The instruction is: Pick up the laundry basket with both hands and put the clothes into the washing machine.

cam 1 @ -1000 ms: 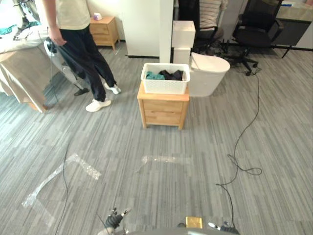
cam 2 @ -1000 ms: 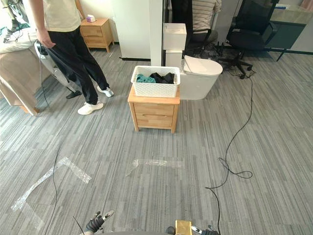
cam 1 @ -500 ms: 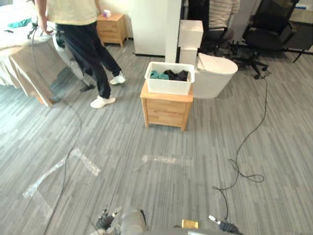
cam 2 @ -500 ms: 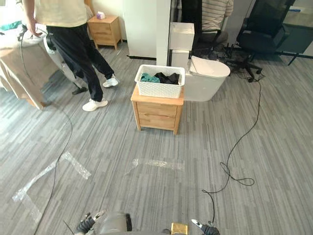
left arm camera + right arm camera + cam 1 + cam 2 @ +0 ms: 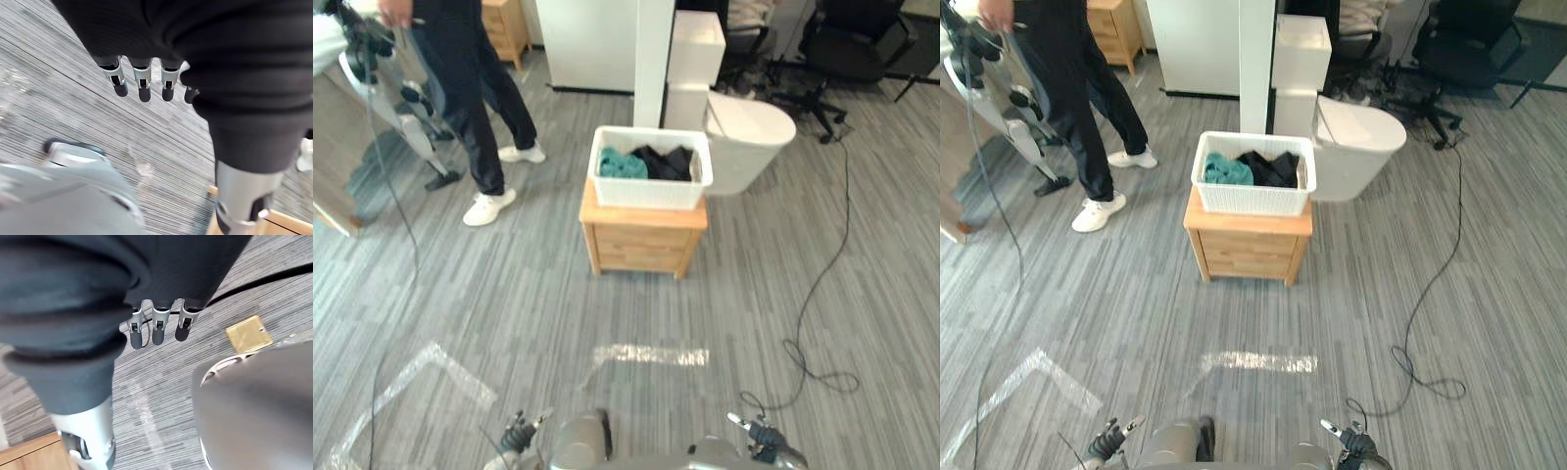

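Grey striped floor (image 5: pixel 509 294) lies wide between the hands and a wooden cabinet (image 5: pixel 644 237). On this cabinet stands the white laundry basket (image 5: pixel 651 194), with teal and dark clothes (image 5: pixel 646 163) inside. The left hand (image 5: pixel 142 83) and the right hand (image 5: pixel 156 325) hang low, fingers straight and loose, holding nothing. I judge the approach is the step in hand. Next, the robot must come close and bring one hand to each side of the basket.

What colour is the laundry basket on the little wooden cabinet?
The laundry basket is white; clearest in the right eye view.
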Robot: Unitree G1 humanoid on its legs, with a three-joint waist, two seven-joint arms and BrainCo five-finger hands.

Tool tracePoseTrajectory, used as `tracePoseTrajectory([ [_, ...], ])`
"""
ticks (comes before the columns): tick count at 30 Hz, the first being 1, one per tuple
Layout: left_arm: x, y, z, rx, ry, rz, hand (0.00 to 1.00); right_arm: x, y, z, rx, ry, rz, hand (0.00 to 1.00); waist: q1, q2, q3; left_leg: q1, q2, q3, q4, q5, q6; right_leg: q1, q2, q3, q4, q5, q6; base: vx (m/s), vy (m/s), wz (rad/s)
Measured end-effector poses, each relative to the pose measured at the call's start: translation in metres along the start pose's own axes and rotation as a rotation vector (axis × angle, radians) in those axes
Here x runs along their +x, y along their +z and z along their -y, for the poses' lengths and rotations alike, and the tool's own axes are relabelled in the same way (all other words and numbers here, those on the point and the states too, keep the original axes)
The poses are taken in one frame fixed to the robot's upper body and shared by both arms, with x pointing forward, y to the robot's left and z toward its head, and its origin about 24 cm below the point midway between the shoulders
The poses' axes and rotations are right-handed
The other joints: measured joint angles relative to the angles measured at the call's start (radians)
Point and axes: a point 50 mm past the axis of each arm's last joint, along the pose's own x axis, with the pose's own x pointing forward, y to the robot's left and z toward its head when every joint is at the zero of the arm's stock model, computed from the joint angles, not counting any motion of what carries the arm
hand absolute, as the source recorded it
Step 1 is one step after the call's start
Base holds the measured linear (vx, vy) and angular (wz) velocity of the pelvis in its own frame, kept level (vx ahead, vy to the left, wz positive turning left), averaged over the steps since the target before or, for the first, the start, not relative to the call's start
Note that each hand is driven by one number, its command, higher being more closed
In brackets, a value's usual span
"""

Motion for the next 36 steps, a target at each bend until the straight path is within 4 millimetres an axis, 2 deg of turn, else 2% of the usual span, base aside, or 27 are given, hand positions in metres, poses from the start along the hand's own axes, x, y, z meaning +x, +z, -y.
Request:
tracePoseTrajectory([
  [2,0.001,0.004,0.002,-0.009,-0.005,0.018,0.0,0.0,0.004,0.0,0.007,0.002,0.018,0.0,-0.003,0.029,0.007,0.076,0.014,0.012,-0.063,0.0,-0.001,-0.013,0.013,-0.066,-0.092,-0.018,-0.037,0.44,0.021,-0.21],
  [3,0.002,0.01,0.006,-0.014,-0.014,0.044,0.0,0.001,0.01,-0.002,0.009,0.009,0.043,0.0,-0.003,0.033,0.007,0.116,0.026,0.021,-0.094,0.001,-0.001,-0.051,0.02,-0.106,-0.216,-0.016,-0.058,0.38,-0.063,-0.17],
  [4,0.005,0.018,0.01,-0.018,-0.021,0.066,0.0,0.001,0.016,-0.003,0.025,0.013,0.072,0.0,-0.004,0.038,0.007,0.129,0.043,0.022,-0.11,0.0,-0.003,-0.106,0.036,-0.102,-0.358,0.015,-0.079,0.36,-0.093,-0.09],
  [5,0.006,0.022,0.013,-0.022,-0.025,0.077,0.0,0.001,0.02,-0.003,0.03,0.013,0.086,0.0,-0.007,0.045,0.008,0.132,0.056,0.022,-0.119,-0.004,-0.013,-0.134,0.043,-0.097,-0.433,0.053,-0.075,0.35,-0.144,0.11],
  [6,0.008,0.028,0.015,-0.025,-0.024,0.096,0.0,0.002,0.027,-0.005,0.041,0.018,0.108,0.0,-0.018,0.047,0.01,0.149,0.082,0.023,-0.138,-0.015,-0.043,-0.172,0.053,-0.066,-0.594,0.158,-0.057,0.38,-0.18,0.27],
  [7,0.009,0.03,0.01,-0.018,-0.006,0.096,0.0,0.002,0.025,-0.005,0.048,0.018,0.103,0.0,-0.029,0.03,0.016,0.179,0.08,0.023,-0.151,-0.031,-0.077,-0.176,0.04,-0.01,-0.758,0.285,-0.029,0.4,-0.203,0.27],
  [8,0.008,0.027,0.006,-0.014,0.006,0.086,0.0,0.002,0.024,-0.006,0.048,0.018,0.1,0.0,-0.029,0.02,0.015,0.201,0.075,0.022,-0.152,-0.049,-0.107,-0.172,0.03,0.019,-0.805,0.325,-0.019,0.44,-0.26,0.21],
  [9,0.007,0.023,0.001,-0.019,0.023,0.075,0.0,0.001,0.018,-0.004,0.049,0.013,0.083,0.0,-0.028,-0.006,0.008,0.24,0.078,0.012,-0.15,-0.078,-0.145,-0.158,0.025,0.052,-0.812,0.386,-0.016,0.45,-0.35,0.35],
  [10,0.005,0.013,0.003,-0.049,0.031,0.046,0.0,0.0,0.017,0.001,0.047,0.002,0.081,0.0,-0.04,0.015,0.003,0.266,0.111,-0.025,-0.139,-0.097,-0.151,-0.162,0.048,0.085,-0.713,0.457,-0.035,0.44,-0.364,0.45],
  [11,0.004,0.01,0.006,-0.055,0.024,0.037,0.0,0.0,0.018,0.003,0.047,-0.004,0.084,0.0,-0.045,0.029,-0.001,0.262,0.126,-0.036,-0.122,-0.096,-0.147,-0.169,0.058,0.081,-0.674,0.425,-0.056,0.49,-0.428,0.46],
  [12,0.003,0.005,0.01,-0.071,0.021,0.021,0.0,0.0,0.021,0.009,0.053,-0.015,0.091,0.0,-0.044,0.061,-0.002,0.24,0.159,-0.065,-0.056,-0.091,-0.148,-0.172,0.075,0.06,-0.623,0.374,-0.07,0.42,-0.392,0.37],
  [13,0.002,0.0,0.011,-0.1,0.031,0.006,0.0,0.0,0.024,0.011,0.059,-0.021,0.098,0.0,-0.051,0.084,-0.002,0.163,0.194,-0.12,0.102,-0.077,-0.158,-0.151,0.087,0.02,-0.607,0.34,-0.081,0.42,-0.383,0.37],
  [14,0.002,-0.001,0.011,-0.121,0.04,0.005,0.0,0.0,0.023,0.012,0.065,-0.025,0.095,0.0,-0.053,0.089,0.0,0.118,0.208,-0.141,0.19,-0.05,-0.159,-0.131,0.092,-0.003,-0.608,0.327,-0.085,0.31,-0.29,0.54],
  [15,0.001,-0.003,0.009,-0.15,0.056,0.004,0.0,0.0,0.019,0.013,0.077,-0.03,0.083,0.0,-0.051,0.094,0.002,0.051,0.243,-0.146,0.336,0.045,-0.164,-0.075,0.107,-0.029,-0.632,0.31,-0.091,0.25,-0.18,0.42],
  [17,-0.002,-0.006,0.003,-0.178,0.079,0.002,0.0,-0.001,0.016,0.014,0.1,-0.036,0.084,0.0,-0.039,0.081,0.007,-0.011,0.286,-0.129,0.474,0.114,-0.166,0.013,0.131,-0.053,-0.697,0.306,-0.119,0.32,-0.149,0.32],
  [19,-0.003,-0.003,0.004,-0.207,0.083,0.023,0.0,-0.001,0.027,0.013,0.126,-0.047,0.131,0.0,-0.027,0.077,0.008,-0.079,0.292,-0.067,0.51,0.043,-0.164,0.058,0.138,-0.065,-0.757,0.315,-0.125,0.3,-0.082,0.2],
  [21,-0.003,0.02,0.002,-0.3,0.091,0.135,0.0,-0.003,0.053,0.01,0.186,-0.039,0.245,0.0,-0.022,0.062,0.01,-0.136,0.283,0.011,0.367,-0.001,-0.149,0.079,0.133,-0.081,-0.8,0.323,-0.114,0.25,0.027,0.14],
  [22,-0.008,0.039,-0.004,-0.358,0.112,0.234,0.0,-0.008,0.079,0.004,0.202,-0.007,0.36,0.0,-0.021,0.057,0.008,-0.136,0.256,0.023,0.155,0.009,-0.146,0.081,0.125,-0.078,-0.811,0.332,-0.092,0.19,0.102,-0.08],
  [23,-0.011,0.045,-0.007,-0.383,0.123,0.273,0.0,-0.011,0.091,0.003,0.206,0.0,0.412,0.0,-0.021,0.061,0.005,-0.125,0.241,0.021,0.051,0.035,-0.146,0.083,0.124,-0.075,-0.817,0.334,-0.081,0.19,0.179,-0.18],
  [24,-0.016,0.056,-0.012,-0.421,0.145,0.336,0.0,-0.016,0.104,0.003,0.222,0.001,0.478,0.0,-0.02,0.063,0.001,-0.107,0.217,0.006,-0.033,0.097,-0.168,0.089,0.121,-0.059,-0.826,0.336,-0.057,0.17,0.142,-0.06],
  [25,-0.023,0.074,-0.021,-0.45,0.178,0.43,0.0,-0.021,0.116,-0.004,0.238,0.019,0.534,0.0,-0.018,0.022,-0.021,-0.08,0.175,0.025,-0.088,0.12,-0.152,0.098,0.106,-0.042,-0.863,0.352,-0.034,0.25,0.15,0.1],
  [26,-0.027,0.086,-0.022,-0.458,0.182,0.485,0.0,-0.025,0.122,-0.006,0.251,0.022,0.569,0.0,-0.025,0.005,-0.025,-0.081,0.159,0.021,-0.096,0.125,-0.147,0.111,0.096,-0.043,-0.891,0.354,-0.032,0.25,0.1,0.31],
  [28,-0.046,0.13,-0.017,-0.449,0.157,0.682,0.0,-0.037,0.154,-0.011,0.307,0.024,0.705,0.0,-0.022,-0.023,-0.027,-0.079,0.133,0.009,-0.074,0.124,-0.145,0.156,0.083,-0.048,-0.939,0.373,-0.025,0.21,0.085,0.27],
  [30,-0.062,0.156,-0.008,-0.417,0.116,0.806,0.0,-0.048,0.179,-0.016,0.342,0.035,0.805,0.0,-0.022,-0.028,-0.033,-0.057,0.126,-0.006,-0.071,0.118,-0.146,0.175,0.085,-0.048,-0.935,0.378,-0.02,0.08,0.029,0.1],
  [33,-0.092,0.183,0.024,-0.316,0.016,0.976,0.0,-0.071,0.219,-0.026,0.395,0.06,0.974,0.0,-0.018,0.016,-0.04,-0.052,0.137,-0.006,-0.058,0.063,-0.153,0.184,0.089,-0.042,-0.944,0.374,-0.014,0.04,0.019,-0.14],
  [35,-0.102,0.193,0.043,-0.259,-0.059,1.033,0.0,-0.073,0.226,-0.03,0.414,0.055,0.986,0.0,-0.016,0.026,-0.043,-0.053,0.131,0.006,-0.045,0.049,-0.149,0.183,0.086,-0.031,-0.951,0.376,-0.012,0.0,0.03,-0.24],
  [36,-0.107,0.201,0.054,-0.228,-0.105,1.07,0.0,-0.073,0.226,-0.03,0.42,0.043,0.982,0.0,-0.003,0.027,-0.044,-0.049,0.129,0.02,-0.04,0.039,-0.147,0.179,0.081,-0.018,-0.953,0.379,-0.007,-0.04,0.065,-0.28],
])
